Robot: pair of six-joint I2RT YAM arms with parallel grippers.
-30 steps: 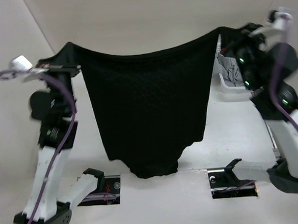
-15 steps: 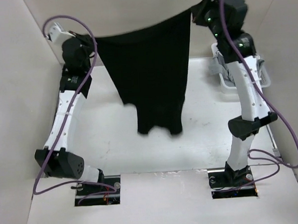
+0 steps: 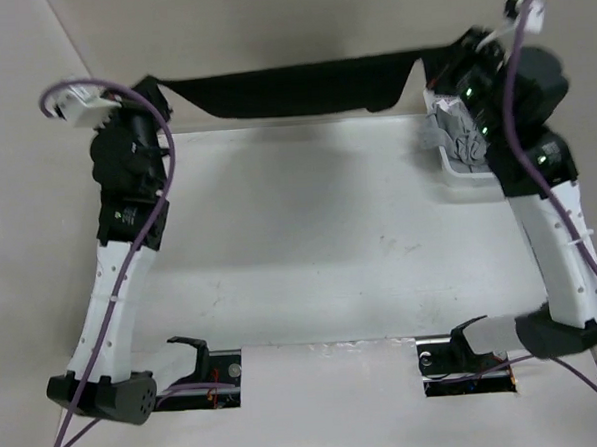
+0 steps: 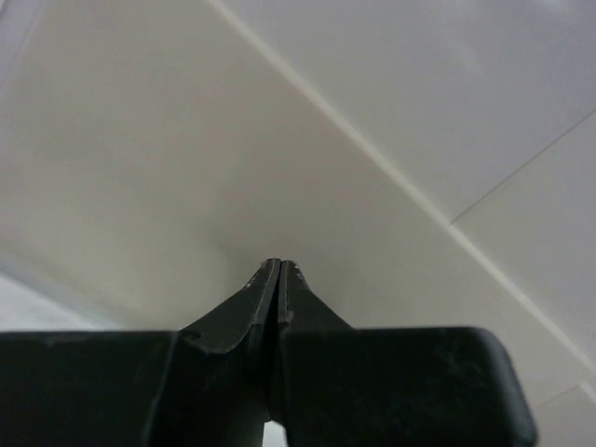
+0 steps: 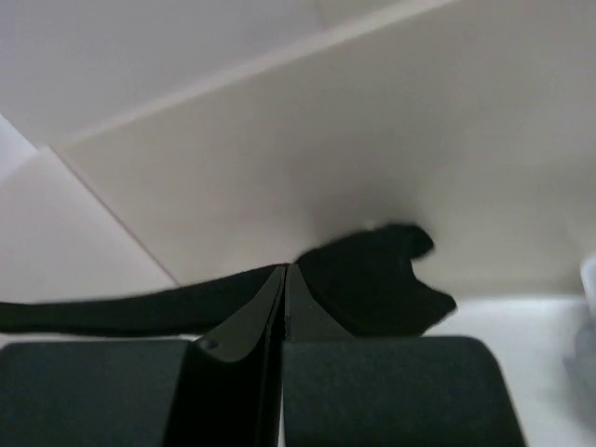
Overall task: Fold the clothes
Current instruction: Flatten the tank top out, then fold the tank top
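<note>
White table | black T-shirt strung taut left-right along far edge

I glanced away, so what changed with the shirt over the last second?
The black T-shirt, draped low a second ago, has been swung up and outward into a thin stretched band. The left hand and right hand stay shut on its ends. The white bin did not move.

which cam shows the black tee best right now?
Top external: the whole black T-shirt shows, stretched between left pincer and right pincer. Right wrist shows only a strip and a bunched end past its shut jaws. Left wrist shows no distinguishable fabric.
</note>
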